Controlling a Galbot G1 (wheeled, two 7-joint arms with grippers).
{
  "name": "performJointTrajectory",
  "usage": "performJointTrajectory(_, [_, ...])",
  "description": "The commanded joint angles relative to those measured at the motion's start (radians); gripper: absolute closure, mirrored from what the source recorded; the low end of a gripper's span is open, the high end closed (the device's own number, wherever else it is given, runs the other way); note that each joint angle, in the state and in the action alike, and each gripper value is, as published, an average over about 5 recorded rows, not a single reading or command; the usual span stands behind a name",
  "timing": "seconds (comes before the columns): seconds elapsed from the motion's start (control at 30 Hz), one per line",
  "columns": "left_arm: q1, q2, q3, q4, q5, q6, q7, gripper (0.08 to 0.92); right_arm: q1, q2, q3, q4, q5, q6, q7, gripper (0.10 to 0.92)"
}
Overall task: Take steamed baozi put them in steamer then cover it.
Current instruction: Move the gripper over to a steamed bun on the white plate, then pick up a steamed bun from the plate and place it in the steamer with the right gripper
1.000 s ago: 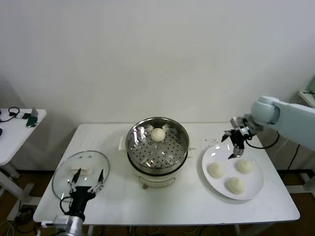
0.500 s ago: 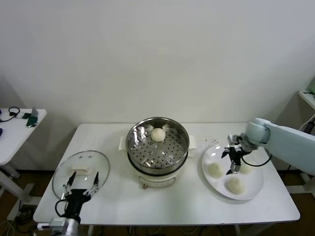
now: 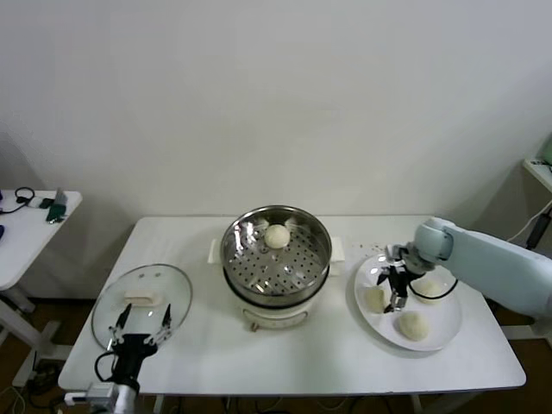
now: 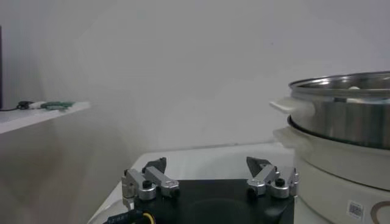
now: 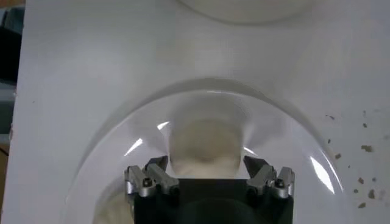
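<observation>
The steamer [image 3: 276,263] stands mid-table with one baozi [image 3: 276,235] inside at the back. Three more baozi lie on the white plate [image 3: 448,317]: one on the left [image 3: 372,299], one at the front [image 3: 413,325], and one at the back [image 3: 429,289], partly behind the arm. My right gripper [image 3: 392,295] is open and low over the plate. In the right wrist view [image 5: 206,167] its fingers straddle the left baozi [image 5: 204,143]. My left gripper [image 3: 138,328] is open and empty at the table's front left. The left wrist view [image 4: 207,165] shows the steamer [image 4: 347,115] off to one side.
The round glass lid [image 3: 164,280] with a white handle lies flat on the table's left, just beyond my left gripper. A small side table [image 3: 34,216] with gear stands at far left. Dark specks [image 3: 373,250] dot the table behind the plate.
My right gripper has moved left and down over the plate, from its back rim to around the left baozi. My left gripper has drawn back slightly toward the table's front edge.
</observation>
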Motion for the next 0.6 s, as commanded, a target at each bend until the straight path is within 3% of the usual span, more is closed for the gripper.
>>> performJointTrajectory(0.03, [0.000, -0.002, -0.001, 0.002, -0.001, 0.001, -0.001, 0.177, -0.023, 0.022, 0.018, -0.023, -0.007, 0.000, -0.003, 0.208])
performJointTrajectory(0.3, [0.000, -0.004, -0.001, 0.002, -0.001, 0.001, -0.002, 0.177, -0.017, 0.016, 0.025, -0.028, -0.008, 0.005, -0.022, 0.307])
performJointTrajectory(0.6, [0.000, -0.005, 0.001, 0.002, -0.002, 0.001, -0.003, 0.177, 0.046, -0.007, -0.004, -0.008, 0.061, -0.001, -0.017, 0.330])
